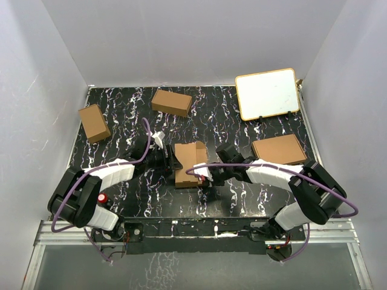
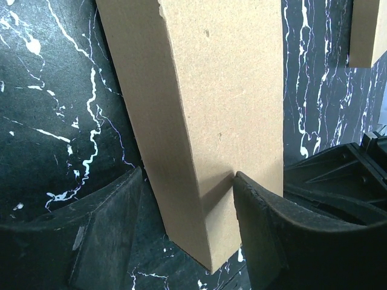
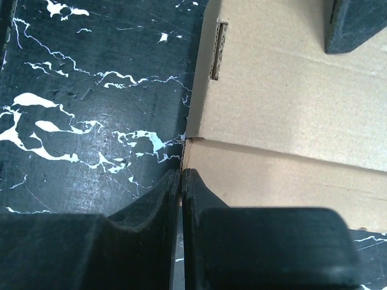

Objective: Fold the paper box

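Note:
The paper box (image 1: 188,163) lies mid-table as a slim brown carton, long axis running away from me. My left gripper (image 1: 172,158) reaches it from the left. In the left wrist view the carton (image 2: 224,90) stands between the jaws of the left gripper (image 2: 188,175), the right finger (image 2: 266,229) pressed on its broad face and the left finger (image 2: 115,223) clear of its side. My right gripper (image 1: 207,175) sits at the carton's near right edge. In the right wrist view the right gripper (image 3: 182,172) has its fingers pressed together on a thin corrugated edge of the box (image 3: 284,103).
Two shorter brown cartons rest at the far left (image 1: 94,122) and far middle (image 1: 172,102). A flat pile of brown sheets (image 1: 279,149) lies at the right, with a white board (image 1: 266,93) propped behind it. Grey walls enclose the black marbled table (image 1: 121,145).

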Controlling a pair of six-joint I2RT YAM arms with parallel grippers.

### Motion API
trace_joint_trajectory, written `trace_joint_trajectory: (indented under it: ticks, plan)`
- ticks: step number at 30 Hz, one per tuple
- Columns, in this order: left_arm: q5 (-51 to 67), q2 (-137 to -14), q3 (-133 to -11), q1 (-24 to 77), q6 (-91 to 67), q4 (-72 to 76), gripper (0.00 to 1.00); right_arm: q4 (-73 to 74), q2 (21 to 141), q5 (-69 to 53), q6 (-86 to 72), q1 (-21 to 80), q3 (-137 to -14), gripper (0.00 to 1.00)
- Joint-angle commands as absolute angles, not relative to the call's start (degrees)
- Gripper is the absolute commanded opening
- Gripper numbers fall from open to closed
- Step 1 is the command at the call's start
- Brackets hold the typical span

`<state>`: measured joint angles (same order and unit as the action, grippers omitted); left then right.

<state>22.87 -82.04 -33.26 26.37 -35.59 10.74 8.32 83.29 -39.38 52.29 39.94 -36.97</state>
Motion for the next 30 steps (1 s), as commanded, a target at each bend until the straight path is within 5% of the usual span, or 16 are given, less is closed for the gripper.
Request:
trace_joint_trajectory:
  ticks: [1,30]
  plan:
    - [23.1,-83.0,-34.1,26.7,-33.0,7.7,0.59,6.8,83.9,-41.1,48.0,39.2,-39.7,0.10]
    - [25.8,-84.6,-35.8,27.4,-35.4,9.0,0.57,4.4,85.1,-42.5,38.1,40.3,-43.3,0.08]
